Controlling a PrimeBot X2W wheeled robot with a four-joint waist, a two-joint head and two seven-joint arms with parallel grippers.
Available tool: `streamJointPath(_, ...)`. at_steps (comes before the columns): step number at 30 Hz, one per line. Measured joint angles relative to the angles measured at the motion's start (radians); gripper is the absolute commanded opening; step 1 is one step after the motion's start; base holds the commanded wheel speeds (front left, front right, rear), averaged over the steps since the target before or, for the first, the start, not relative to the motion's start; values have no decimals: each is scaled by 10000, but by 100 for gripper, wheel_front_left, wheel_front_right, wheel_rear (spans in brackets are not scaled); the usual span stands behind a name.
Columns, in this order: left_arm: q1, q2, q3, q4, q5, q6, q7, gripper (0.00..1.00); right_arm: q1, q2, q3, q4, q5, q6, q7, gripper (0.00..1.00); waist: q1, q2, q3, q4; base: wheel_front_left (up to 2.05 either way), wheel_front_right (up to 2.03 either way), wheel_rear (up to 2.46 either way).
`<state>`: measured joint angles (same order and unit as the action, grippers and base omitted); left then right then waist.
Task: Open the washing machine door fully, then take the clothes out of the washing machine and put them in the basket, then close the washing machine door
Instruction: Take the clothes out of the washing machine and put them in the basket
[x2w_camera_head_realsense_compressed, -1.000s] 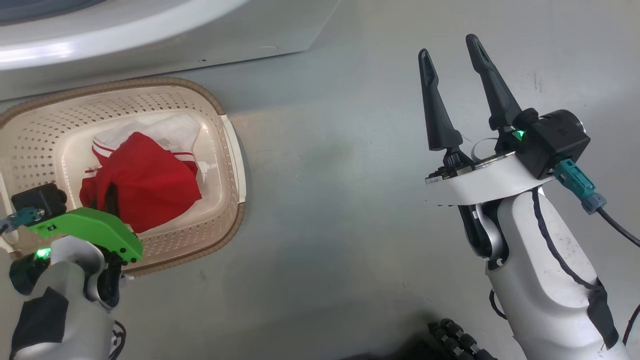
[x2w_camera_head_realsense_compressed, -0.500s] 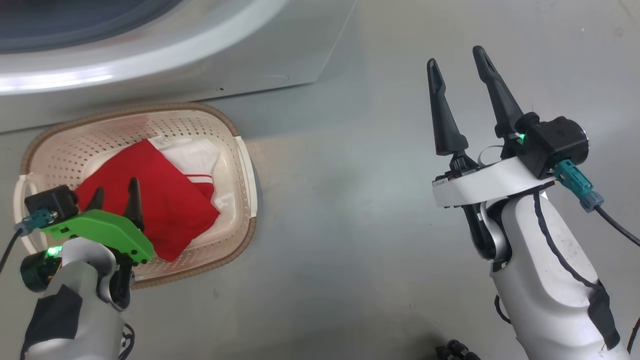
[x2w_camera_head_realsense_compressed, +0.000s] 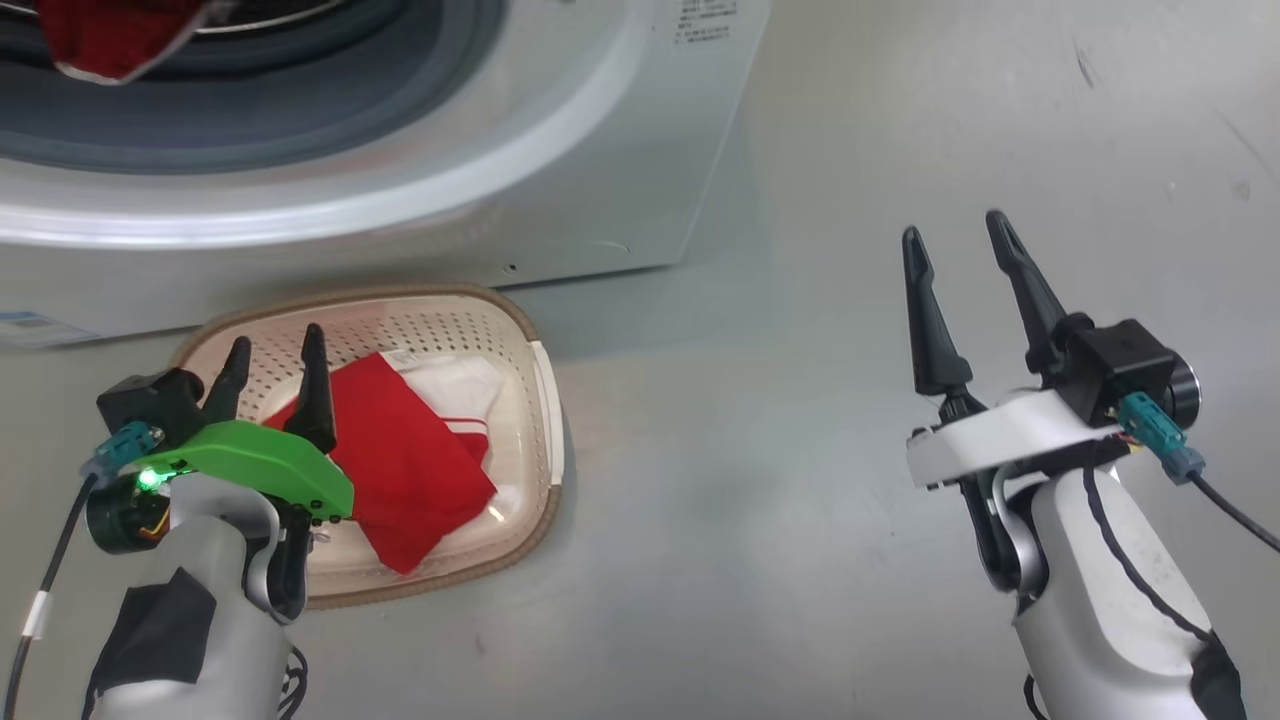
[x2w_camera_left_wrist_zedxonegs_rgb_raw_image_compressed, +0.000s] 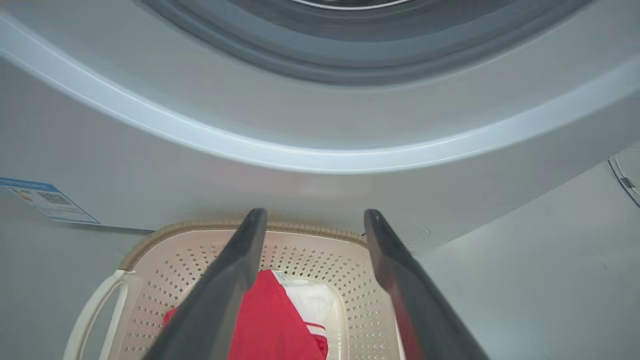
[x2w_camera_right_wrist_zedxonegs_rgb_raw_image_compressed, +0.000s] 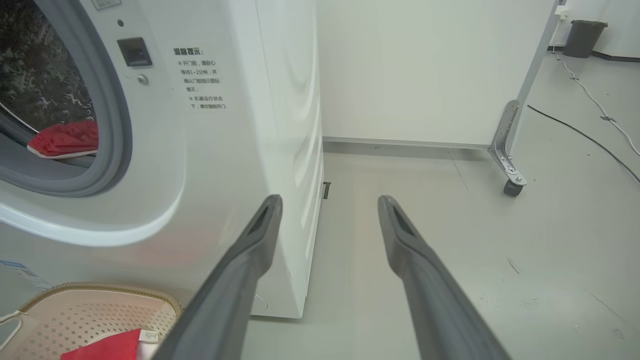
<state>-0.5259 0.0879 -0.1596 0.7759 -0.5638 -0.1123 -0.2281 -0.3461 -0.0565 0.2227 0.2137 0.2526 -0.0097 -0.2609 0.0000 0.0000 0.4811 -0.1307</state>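
One garment (x2w_camera_head_realsense_compressed: 410, 460) just released into basket (x2w_camera_head_realsense_compressed: 548, 400) | left gripper (x2w_camera_head_realsense_compressed: 277, 338) now spread, empty, 8 o'clock | right gripper (x2w_camera_head_realsense_compressed: 952, 226) spread, empty, 3 o'clock | second garment (x2w_camera_head_realsense_compressed: 110, 40) in drum (x2w_camera_head_realsense_compressed: 300, 95), 11 o'clock: unloading unfinished

Bright, even indoor light. A white glare band curves along the front of the washing machine (x2w_camera_head_realsense_compressed: 300, 215), and a soft shadow lies on the floor (x2w_camera_head_realsense_compressed: 620, 330) by its right corner. The left wrist view is slightly blurred, with the near fingers (x2w_camera_left_wrist_zedxonegs_rgb_raw_image_compressed: 220, 290) out of focus. The right wrist view bows straight edges.
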Motion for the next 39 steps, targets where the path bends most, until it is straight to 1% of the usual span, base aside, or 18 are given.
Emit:
streamJointPath(9,480,29,-234,-892,525,-2,-123,100,892,-44,-263,405,-15,190,0,100,0,0,-1367,573,0,0,0)
streamJointPath(16,1051,182,-267,-1526,821,29,-207,100,1384,-31,-337,581,-13,339,0,100,0,0,-2375,886,0,0,0)
streamJointPath(28,2448,295,-341,-2520,1266,644,-209,100,2409,2,-483,802,-13,395,2,100,-1,0,-3853,1240,0,0,0)
streamJointPath(33,2996,322,-359,-2986,1358,855,-209,100,2630,10,-497,838,-15,435,2,100,-1,0,-4240,1332,0,0,0)
streamJointPath(39,3567,337,-416,-3536,1463,984,-207,100,2824,31,-560,844,-15,439,0,100,-1,0,-4521,1372,0,0,0)
